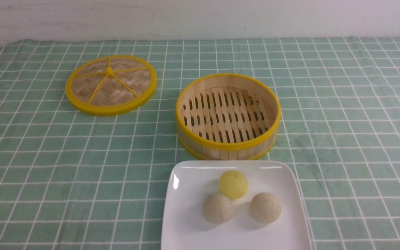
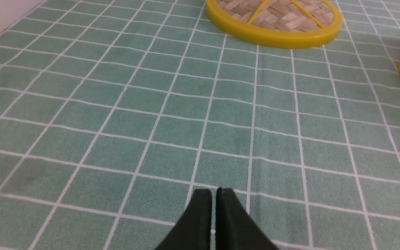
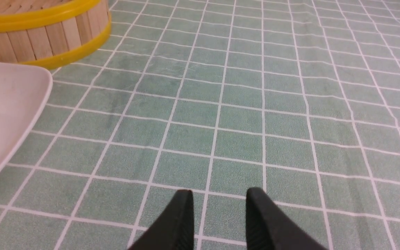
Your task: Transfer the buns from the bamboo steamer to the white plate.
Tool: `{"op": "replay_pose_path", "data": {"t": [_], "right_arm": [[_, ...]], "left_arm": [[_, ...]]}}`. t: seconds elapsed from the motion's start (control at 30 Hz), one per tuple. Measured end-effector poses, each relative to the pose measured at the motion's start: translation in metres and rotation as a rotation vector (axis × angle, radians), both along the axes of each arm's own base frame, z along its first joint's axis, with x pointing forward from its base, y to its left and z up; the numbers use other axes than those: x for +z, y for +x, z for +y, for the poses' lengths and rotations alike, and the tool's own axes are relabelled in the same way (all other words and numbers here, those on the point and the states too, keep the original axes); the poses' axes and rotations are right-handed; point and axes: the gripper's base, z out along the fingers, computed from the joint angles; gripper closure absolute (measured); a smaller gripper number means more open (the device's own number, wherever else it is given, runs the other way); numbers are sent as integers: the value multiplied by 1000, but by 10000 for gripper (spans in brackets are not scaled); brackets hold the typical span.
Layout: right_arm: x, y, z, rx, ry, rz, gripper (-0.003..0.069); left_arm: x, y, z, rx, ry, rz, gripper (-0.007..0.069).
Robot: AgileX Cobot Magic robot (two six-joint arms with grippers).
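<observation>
Already, all three buns are seen on the white plate at six o'clock from the empty bamboo steamer, nearer the slightly parted right gripper than the pressed-together left gripper.

Left side: my left end effector hangs over bare table, nothing near it; the lid lies flat, well ahead.
Right side: open cloth before my right end effector.
Centre: bamboo steamer walls just behind the white plate.
Plate: three buns clustered mid-plate; left portion free.
</observation>
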Motion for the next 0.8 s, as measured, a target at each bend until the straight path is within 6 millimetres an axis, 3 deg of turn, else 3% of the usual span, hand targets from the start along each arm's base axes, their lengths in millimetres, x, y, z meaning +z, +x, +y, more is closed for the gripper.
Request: {"op": "replay_pose_path", "data": {"t": [0.8], "right_arm": [[0, 0, 0, 0, 0, 0, 419]], "left_arm": [[0, 0, 1, 3, 18, 0, 550]]}}
